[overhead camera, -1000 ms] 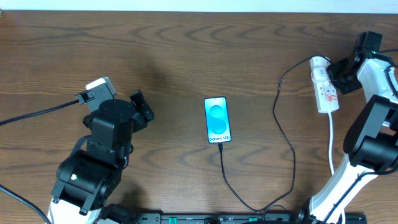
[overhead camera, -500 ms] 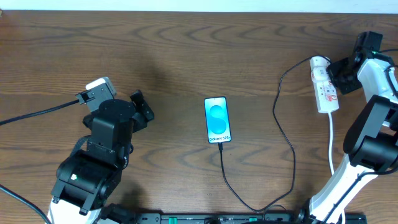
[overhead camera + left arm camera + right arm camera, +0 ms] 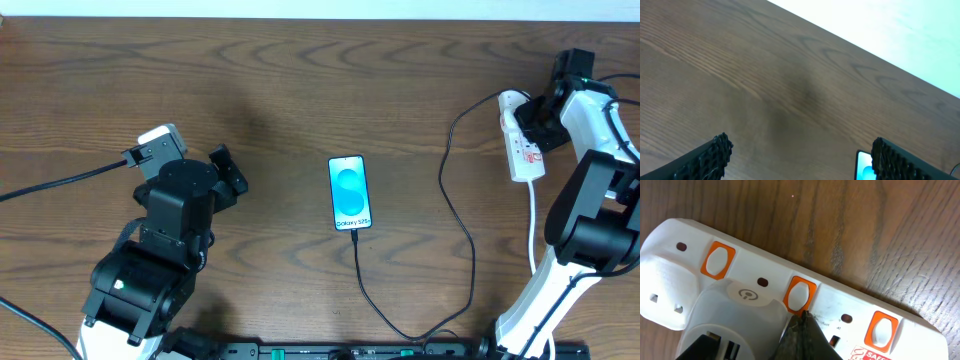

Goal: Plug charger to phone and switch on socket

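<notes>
The phone (image 3: 350,193) lies screen up at the table's middle, its cyan screen lit; a corner of it shows in the left wrist view (image 3: 864,165). The black charger cable (image 3: 462,225) runs from the phone's near end in a loop to the white socket strip (image 3: 522,140) at the far right. In the right wrist view the strip (image 3: 840,305) shows orange-rimmed switches and a white adapter (image 3: 735,320) plugged in. My right gripper (image 3: 802,317) is shut, its tip on the lower edge of the middle switch (image 3: 799,295). My left gripper (image 3: 800,155) is open and empty above bare table, left of the phone.
The strip's white cord (image 3: 532,225) runs toward the near edge beside my right arm. The table's far edge meets a white wall (image 3: 900,30). My left arm's black cable (image 3: 60,183) trails off to the left.
My right gripper has shifted only slightly left, still at the strip. The left arm, phone and cable have not moved.
</notes>
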